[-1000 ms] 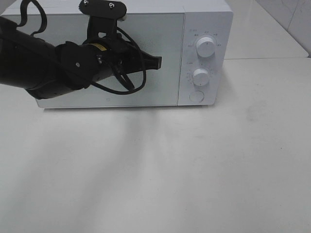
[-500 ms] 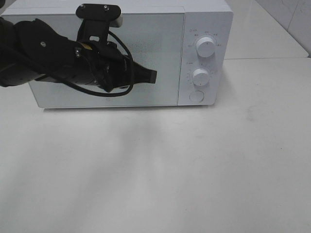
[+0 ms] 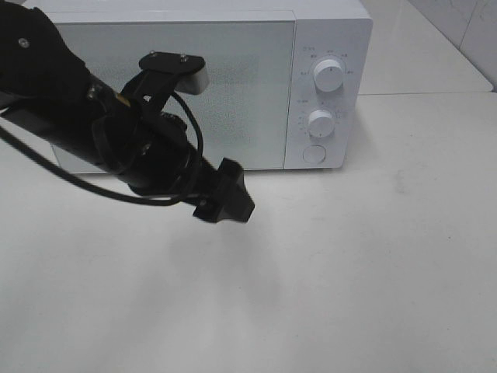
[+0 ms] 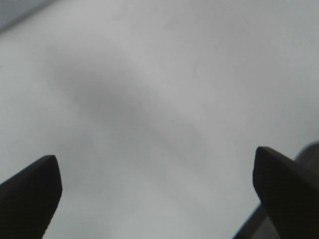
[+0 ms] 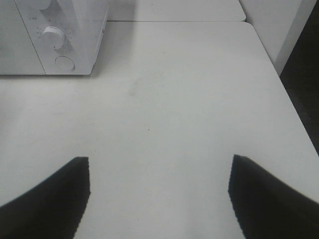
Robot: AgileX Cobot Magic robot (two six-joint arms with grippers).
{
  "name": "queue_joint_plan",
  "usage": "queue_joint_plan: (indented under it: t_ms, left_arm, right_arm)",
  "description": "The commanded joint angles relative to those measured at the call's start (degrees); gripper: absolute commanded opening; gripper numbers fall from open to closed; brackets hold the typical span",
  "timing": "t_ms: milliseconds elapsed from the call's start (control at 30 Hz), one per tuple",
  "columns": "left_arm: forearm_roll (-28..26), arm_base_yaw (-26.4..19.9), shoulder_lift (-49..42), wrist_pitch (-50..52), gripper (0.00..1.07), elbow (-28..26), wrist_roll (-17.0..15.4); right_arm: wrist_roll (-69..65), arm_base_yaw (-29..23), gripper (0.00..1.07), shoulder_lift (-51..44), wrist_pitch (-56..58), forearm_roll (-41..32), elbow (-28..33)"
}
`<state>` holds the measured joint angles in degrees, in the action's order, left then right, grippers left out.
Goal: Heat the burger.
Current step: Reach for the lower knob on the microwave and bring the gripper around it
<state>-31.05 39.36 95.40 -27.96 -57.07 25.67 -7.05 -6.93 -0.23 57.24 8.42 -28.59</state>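
1 microwave [image 3: 248,78], white, door shut, stands at the back of the bench [image 3: 365,280]. Its ctrl panel has 2 knobs, upper knob [image 3: 329,76] directly over lower knob [image 3: 321,122], plus 1 round button [image 3: 314,153] below both. Only 1 arm shows in the high view: the left arm [image 3: 46,93], black, crossing in front of the microwave door w/ 1 camera mount [image 3: 171,62] on top. The left end effector [image 3: 227,198] sits just in front of the microwave's bottom edge, below the door, over bare bench; it doesn't touch the bench. In its wrist view the 2 fingertips [image 4: 30,194] are spread wide w/ nothing btwn them, only blurred white surface. The right end effector [image 5: 159,199] is outside the high view. Its own wrist view puts it over the bench, out in front of the microwave's ctrl-panel side and well apart from it. Its 2 fingertips [image 5: 50,204] are likewise spread wide, nothing pinched. That view also catches 1 knob and the button. The burger shows in none of the 3 views; the door isn't see-through, so can't tell if it's inside the microwave.
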Motion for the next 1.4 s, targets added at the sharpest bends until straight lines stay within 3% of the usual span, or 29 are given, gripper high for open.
queue_joint_plan:
  t_ms: [33, 167, 400, 433, 500, 567, 600, 633, 667, 733, 767, 867, 1300, 1400]
  left_arm:
    - [3.4, -0.7, -1.5, -10.2, 0.98, 0.2, -0.7]
    - [5.0, -4.8, -3.4, -20.7, 0.98, 0.2, -4.6]
    - [5.5, -13.3, -8.9, -29.5, 0.98, 0.2, -6.5]
    - [5.6, -17.2, -11.3, -32.1, 0.98, 0.2, -6.5]
    - [5.9, -18.9, -12.4, -33.2, 0.98, 0.2, -6.5]
    - [7.8, -25.3, -15.9, -36.5, 0.98, 0.2, -6.8]
    - [7.8, -25.3, -15.9, -36.5, 0.98, 0.2, -6.8]
    - [9.6, -29.7, -18.6, -38.3, 0.98, 0.2, -7.8]
    - [9.6, -29.7, -18.6, -38.3, 0.98, 0.2, -7.8]
    - [13.6, -35.2, -21.7, -40.8, 0.98, 0.2, -10.2]
    - [13.6, -35.2, -21.7, -40.8, 0.98, 0.2, -10.2]
    - [16.7, -42.1, -26.7, -42.1, 0.98, 0.2, -14.4]
    - [19.0, -43.6, -45.7, -43.0, 0.98, 0.8, -13.6]
    - [21.1, -43.6, -51.1, -42.6, 0.98, 3.7, -13.6]
  right_arm:
    - [0.1, 0.3, 0.75, -1.5, 0.0, 0.0, 0.1]
    - [0.1, 0.3, 0.75, -1.5, 0.0, 0.0, 0.1]
    - [0.1, 0.3, 0.75, -1.5, 0.0, 0.0, 0.1]
    - [0.1, 0.3, 0.75, -1.5, 0.0, 0.0, 0.1]
    - [0.1, 0.3, 0.75, -1.5, 0.0, 0.0, 0.1]
    - [0.1, 0.3, 0.75, -1.5, 0.0, 0.0, 0.1]
    - [0.1, 0.3, 0.75, -1.5, 0.0, 0.0, 0.1]
    - [0.1, 0.3, 0.75, -1.5, 0.0, 0.0, 0.1]
    - [0.1, 0.3, 0.75, -1.5, 0.0, 0.0, 0.1]
    - [0.1, 0.3, 0.75, -1.5, 0.0, 0.0, 0.1]
    - [0.1, 0.3, 0.75, -1.5, 0.0, 0.0, 0.1]
    - [0.1, 0.3, 0.75, -1.5, 0.0, 0.0, 0.1]
    - [0.1, 0.3, 0.75, -1.5, 0.0, 0.0, 0.1]
    - [0.1, 0.3, 0.75, -1.5, 0.0, 0.0, 0.1]
